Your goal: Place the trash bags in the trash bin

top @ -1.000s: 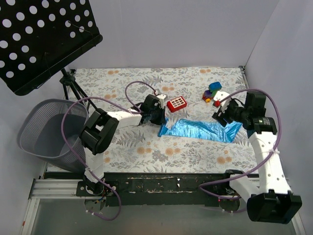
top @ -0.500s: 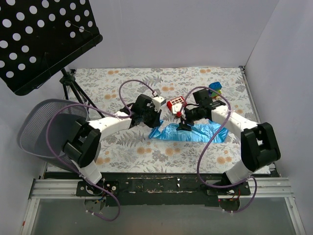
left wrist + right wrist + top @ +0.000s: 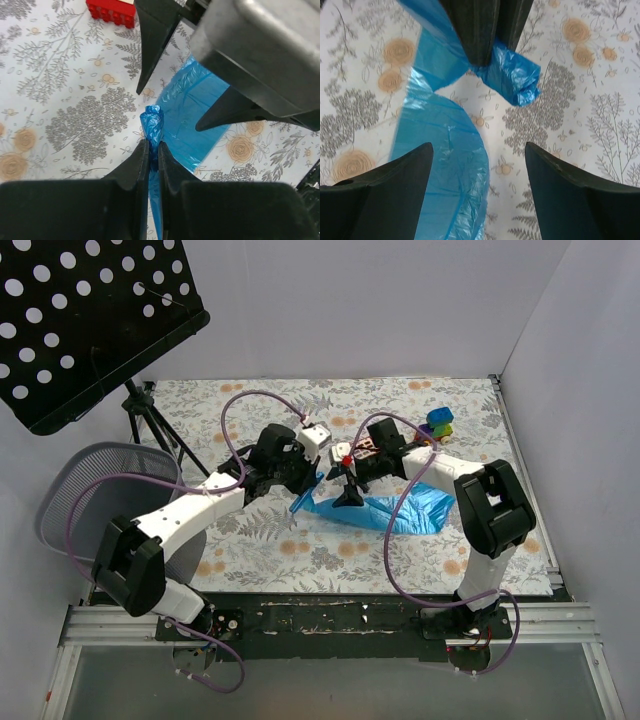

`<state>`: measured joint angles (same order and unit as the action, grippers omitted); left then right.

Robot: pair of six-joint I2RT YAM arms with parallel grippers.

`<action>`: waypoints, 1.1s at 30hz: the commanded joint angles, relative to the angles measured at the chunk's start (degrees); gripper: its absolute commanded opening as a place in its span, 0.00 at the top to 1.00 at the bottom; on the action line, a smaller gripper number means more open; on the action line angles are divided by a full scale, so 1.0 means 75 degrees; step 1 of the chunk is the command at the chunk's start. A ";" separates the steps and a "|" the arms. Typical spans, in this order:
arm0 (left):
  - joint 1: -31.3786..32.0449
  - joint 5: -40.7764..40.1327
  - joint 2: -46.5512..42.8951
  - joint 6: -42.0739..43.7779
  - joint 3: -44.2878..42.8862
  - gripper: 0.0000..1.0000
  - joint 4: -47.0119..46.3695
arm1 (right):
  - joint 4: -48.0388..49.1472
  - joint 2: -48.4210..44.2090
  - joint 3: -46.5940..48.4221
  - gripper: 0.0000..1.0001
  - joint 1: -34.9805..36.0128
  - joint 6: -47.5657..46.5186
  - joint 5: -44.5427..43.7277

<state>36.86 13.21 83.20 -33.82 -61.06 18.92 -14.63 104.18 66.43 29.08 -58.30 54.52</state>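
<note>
Left tool is clamped narrow on the left end of the blue trash bag, and a bunched tip of film pokes out just past the fingers. The rest of the bag lies on the floral counter, stretching right under the right arm. Right tool is spread wide, holding nothing. It points mostly sideways, to the left, over the bag just beside the left tool, one finger over the film and the other over bare counter. The wire mesh trash bin sits at the far left by the counter's edge, well apart from the bag. A red block lies past the bag. The toy car sits near the far right, and the black music stand is at upper left.
</note>
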 commanded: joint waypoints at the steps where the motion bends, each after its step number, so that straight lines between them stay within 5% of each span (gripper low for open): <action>1: -0.0040 -0.0811 -0.0464 0.0537 -0.0449 1.00 0.0488 | 0.1879 0.0066 0.0025 0.16 0.0119 0.2262 0.1108; 12: -0.0040 -0.1550 -0.1330 0.1228 -0.0261 1.00 0.0419 | 0.5170 0.0487 -0.0713 0.11 0.0575 0.5649 0.1672; 19: -0.0040 -0.1563 -0.1730 0.1744 -0.0296 1.00 0.0700 | 0.8886 0.1050 -0.0796 0.11 0.0716 0.9260 0.1321; 29: -0.0028 -0.1586 -0.1613 0.1791 -0.0777 1.00 0.0970 | 0.9089 0.1332 -0.0386 0.11 0.1383 0.8865 0.0149; 33: -0.0028 -0.1656 -0.1577 0.1919 -0.0824 1.00 0.0947 | 0.8726 0.1367 -0.0350 0.28 0.1478 0.8455 -0.0086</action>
<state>36.84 1.87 71.83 -21.04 -64.84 25.69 49.91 113.91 61.67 39.35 7.62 56.75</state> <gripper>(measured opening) 0.047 0.814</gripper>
